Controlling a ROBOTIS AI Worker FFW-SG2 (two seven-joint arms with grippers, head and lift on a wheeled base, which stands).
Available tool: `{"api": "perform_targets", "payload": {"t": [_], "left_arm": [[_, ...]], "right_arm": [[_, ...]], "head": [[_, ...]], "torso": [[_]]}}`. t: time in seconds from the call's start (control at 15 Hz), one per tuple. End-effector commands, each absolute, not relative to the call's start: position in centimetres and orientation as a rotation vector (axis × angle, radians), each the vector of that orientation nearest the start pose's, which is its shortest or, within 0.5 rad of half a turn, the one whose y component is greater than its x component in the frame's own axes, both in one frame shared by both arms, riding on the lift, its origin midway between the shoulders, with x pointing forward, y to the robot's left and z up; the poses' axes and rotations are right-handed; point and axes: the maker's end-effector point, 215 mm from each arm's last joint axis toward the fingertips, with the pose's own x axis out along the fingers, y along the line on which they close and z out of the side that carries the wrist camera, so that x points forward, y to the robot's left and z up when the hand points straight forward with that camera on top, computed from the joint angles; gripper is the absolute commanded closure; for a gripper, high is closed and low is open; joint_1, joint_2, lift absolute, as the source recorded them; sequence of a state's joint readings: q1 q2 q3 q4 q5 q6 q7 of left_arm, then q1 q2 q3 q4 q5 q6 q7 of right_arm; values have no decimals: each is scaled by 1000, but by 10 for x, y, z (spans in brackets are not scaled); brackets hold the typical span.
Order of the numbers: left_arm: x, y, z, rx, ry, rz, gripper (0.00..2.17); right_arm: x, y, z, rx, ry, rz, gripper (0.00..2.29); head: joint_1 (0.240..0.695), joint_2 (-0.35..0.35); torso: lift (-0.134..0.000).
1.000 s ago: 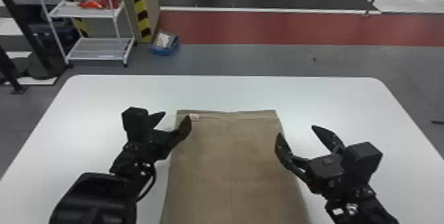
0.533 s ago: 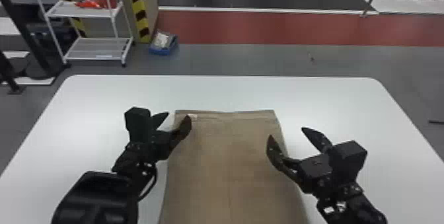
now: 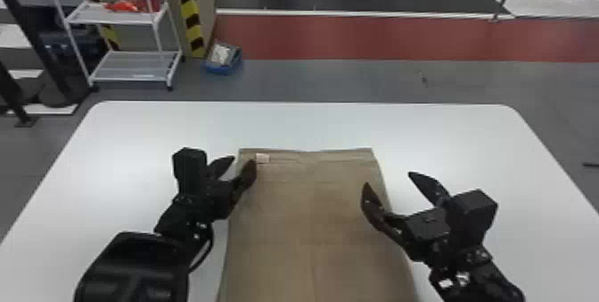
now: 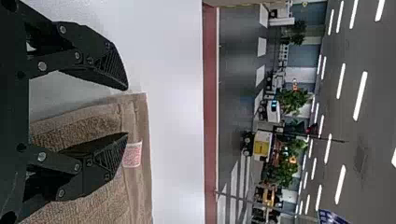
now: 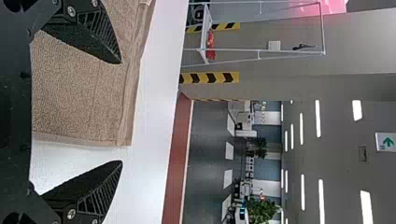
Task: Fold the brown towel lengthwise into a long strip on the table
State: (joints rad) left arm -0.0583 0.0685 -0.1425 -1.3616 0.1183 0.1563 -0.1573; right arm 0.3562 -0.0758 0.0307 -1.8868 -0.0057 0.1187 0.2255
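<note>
So we've got the brown towel [image 3: 307, 216] lying flat on the desk [image 3: 307, 123], with its tag [image 3: 263, 158] at the far left corner, and the news is on the right. Over the last second we've seen our right end effector [image 3: 388, 179] swing inward to the towel's right long edge and then pretty much settle there. Its fingers are spread apart with nothing between them, one over the towel and the other out past the edge. Our left end effector [image 4: 127, 111] has barely budged: partly open and closing, still empty, one finger over the towel by the tag, the other just off the left edge. The towel itself looks the same as before, so no folding yet. What that buys us, we reckon, is a matched pair of arms straddling both long sides near the far end, so we're at the lining-up stage, right at the start. We can't tell if either lower finger is actually touching cloth. Next we'd want to get low at one long edge, pinch it and carry it across the towel, keeping the edge parallel to the other side. It's soft stuff, so if we only grab near the far end, the near end could lag and leave us a crooked strip, or we might just close on air.
</note>
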Motion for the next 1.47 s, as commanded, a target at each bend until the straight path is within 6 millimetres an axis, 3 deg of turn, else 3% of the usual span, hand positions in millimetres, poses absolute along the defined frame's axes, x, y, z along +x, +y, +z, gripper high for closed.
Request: {"api": "perform_targets", "payload": {"t": [0.0,0.07,0.2,0.47,0.53,0.6,0.73,0.93,1.13,1.27,1.33,1.4], "left_arm": [[579,144,-471,-47,322,-282,637],[579,143,-470,-46,321,-284,657],[578,146,-470,-47,317,-277,1025],[572,150,-472,-47,320,-271,1028],[571,150,-469,-46,312,-273,1123],[569,152,-468,-48,310,-268,1511],[566,151,-465,-49,309,-269,1565],[562,149,-441,-52,264,-267,1565],[547,133,-398,-57,209,-298,1565],[522,111,-373,-65,197,-345,1565],[502,101,-368,-72,210,-371,1565],[481,90,-350,-71,187,-403,1565]], "right_arm": [[475,-177,-397,-41,165,276,124],[475,-176,-397,-39,166,278,124],[475,-176,-397,-39,165,278,124],[474,-177,-395,-44,162,279,124],[473,-177,-396,-43,165,279,124],[474,-177,-394,-44,162,279,124],[474,-177,-393,-44,161,278,124],[474,-177,-394,-42,162,278,124],[474,-177,-393,-41,160,280,124],[474,-180,-394,-36,161,273,124],[475,-183,-394,-36,164,262,124],[477,-191,-394,-35,165,238,124]], "head": [[695,-35],[695,-35],[695,-35],[695,-33],[695,-33],[695,-31],[695,-27],[695,-28],[695,-31],[695,-40],[695,-47],[695,-68]], "torso": [[-117],[-117],[-117],[-117],[-117],[-117],[-117],[-117],[-117],[-117],[-117],[-117]]}}
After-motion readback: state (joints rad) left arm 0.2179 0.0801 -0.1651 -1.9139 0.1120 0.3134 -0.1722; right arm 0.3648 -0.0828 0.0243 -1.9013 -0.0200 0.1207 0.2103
